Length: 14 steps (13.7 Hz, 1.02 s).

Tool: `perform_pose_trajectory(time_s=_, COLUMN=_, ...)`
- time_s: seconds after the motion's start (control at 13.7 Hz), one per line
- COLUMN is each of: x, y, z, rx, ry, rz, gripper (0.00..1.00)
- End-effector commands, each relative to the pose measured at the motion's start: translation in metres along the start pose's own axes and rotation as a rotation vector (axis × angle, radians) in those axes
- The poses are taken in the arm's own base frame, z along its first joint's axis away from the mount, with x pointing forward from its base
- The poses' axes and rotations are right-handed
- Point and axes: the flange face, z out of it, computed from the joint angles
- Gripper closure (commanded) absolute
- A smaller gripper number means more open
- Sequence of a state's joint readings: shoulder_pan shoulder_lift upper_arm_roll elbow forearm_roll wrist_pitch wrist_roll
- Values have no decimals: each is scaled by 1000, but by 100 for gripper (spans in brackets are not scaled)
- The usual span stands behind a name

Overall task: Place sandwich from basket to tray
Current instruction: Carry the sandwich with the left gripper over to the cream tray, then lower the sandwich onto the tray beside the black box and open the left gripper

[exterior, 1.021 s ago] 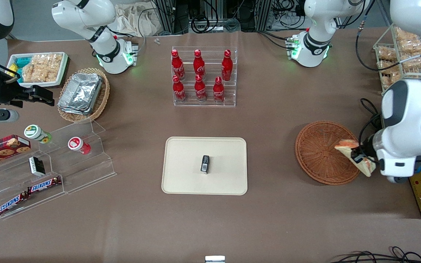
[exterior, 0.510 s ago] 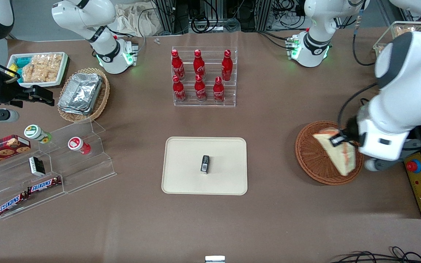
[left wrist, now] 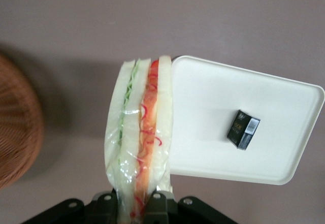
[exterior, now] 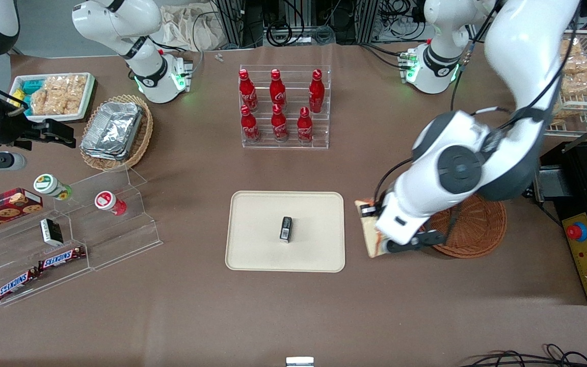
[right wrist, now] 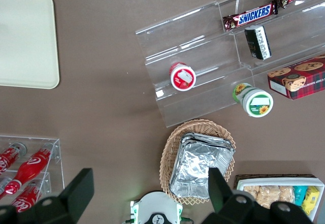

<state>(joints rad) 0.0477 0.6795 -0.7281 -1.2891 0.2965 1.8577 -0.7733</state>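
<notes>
The sandwich (exterior: 371,230) (left wrist: 139,132), a plastic-wrapped wedge with red-orange and green filling, hangs above the bare table between the basket and the tray. My left gripper (exterior: 382,239) (left wrist: 136,206) is shut on it, one finger pressed on each bread face. The reddish-brown wicker basket (exterior: 477,229) (left wrist: 18,132) lies partly under the arm. The cream tray (exterior: 252,255) (left wrist: 203,107) sits at the table's middle with a small black box (exterior: 286,228) (left wrist: 243,129) on it. The sandwich's tip is just short of the tray's rim.
An acrylic rack of red bottles (exterior: 284,108) stands farther from the front camera than the tray. Toward the parked arm's end are a clear stepped shelf (exterior: 100,224) with snacks, a tan basket of foil containers (exterior: 115,131) and a white snack tray (exterior: 54,94). A wire rack of snack bags (exterior: 579,76) stands at the working arm's end.
The left arm has lifted the sandwich out of the basket and carried it sideways toward the tray, now just short of the tray's edge. The basket stayed put.
</notes>
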Motion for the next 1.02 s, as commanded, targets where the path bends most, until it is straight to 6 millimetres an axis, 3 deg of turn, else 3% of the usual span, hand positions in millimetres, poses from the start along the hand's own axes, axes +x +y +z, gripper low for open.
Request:
perform_pose_trajectory(time_s=0.0, x=-14, y=46, z=65, rx=1, ry=4, rz=101, gripper=100)
perform_pose_trajectory(time_s=0.29, x=-20, y=69, z=162, rx=38, ry=27, rz=154, gripper=100)
perform_pose_trajectory(time_s=0.44, x=-24, y=72, z=182, rx=54, ry=19, rz=165, gripper=99)
perform_pose_trajectory(time_s=0.51, x=-24, y=73, z=184, rx=54, ry=17, rz=166, gripper=92)
perform_pose_trajectory(time_s=0.58, x=-22, y=73, z=181, rx=50, ry=22, rz=164, gripper=82)
perform_pose_trajectory(time_s=0.66, x=-20, y=72, z=179, rx=45, ry=22, rz=156, gripper=32)
perform_pose_trajectory(time_s=0.73, x=-19, y=73, z=175, rx=46, ry=29, rz=148, gripper=0)
perform_pose_trajectory(time_s=0.95, x=-9, y=73, z=137, rx=31, ry=76, rz=128, gripper=0)
